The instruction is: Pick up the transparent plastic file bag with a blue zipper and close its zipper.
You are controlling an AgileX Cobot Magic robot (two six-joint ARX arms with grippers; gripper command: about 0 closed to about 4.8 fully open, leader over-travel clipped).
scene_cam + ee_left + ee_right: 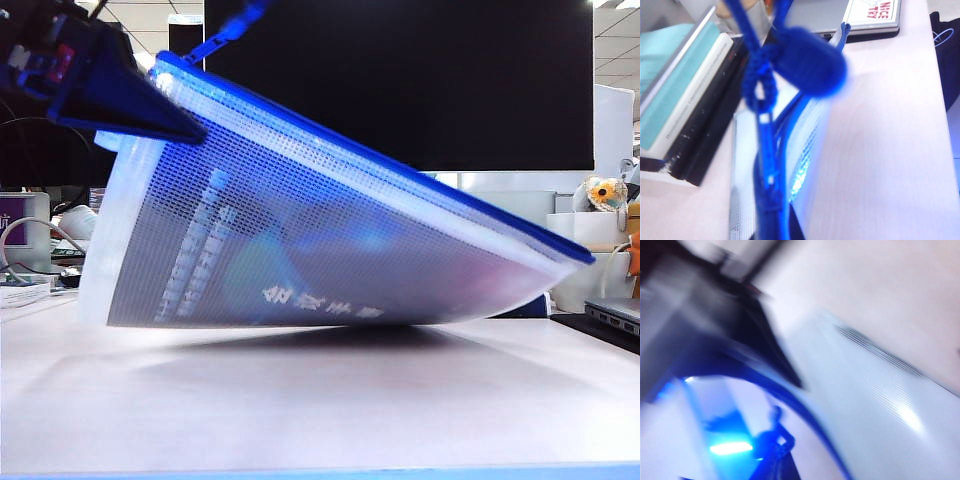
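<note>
The transparent plastic file bag [330,250] hangs tilted over the table, its low edge near the surface. The blue zipper [420,180] runs along its upper edge, from top left down to the right. My left gripper [190,128] is shut on the bag's top left corner. In the left wrist view it [771,232] pinches the zipper band [767,150] just short of the cord loop [760,85]. The pull [225,38] stretches upward out of the exterior view. In the blurred right wrist view my right gripper [782,467] is shut at the blue pull [780,437], beside the bag [880,405].
Stacked books [685,90] lie beside the bag, and a laptop [860,17] lies beyond it. A large dark monitor [400,70] stands behind. A laptop corner [615,315] and a plush toy [605,192] are at the right. The white table [320,400] spreads in front.
</note>
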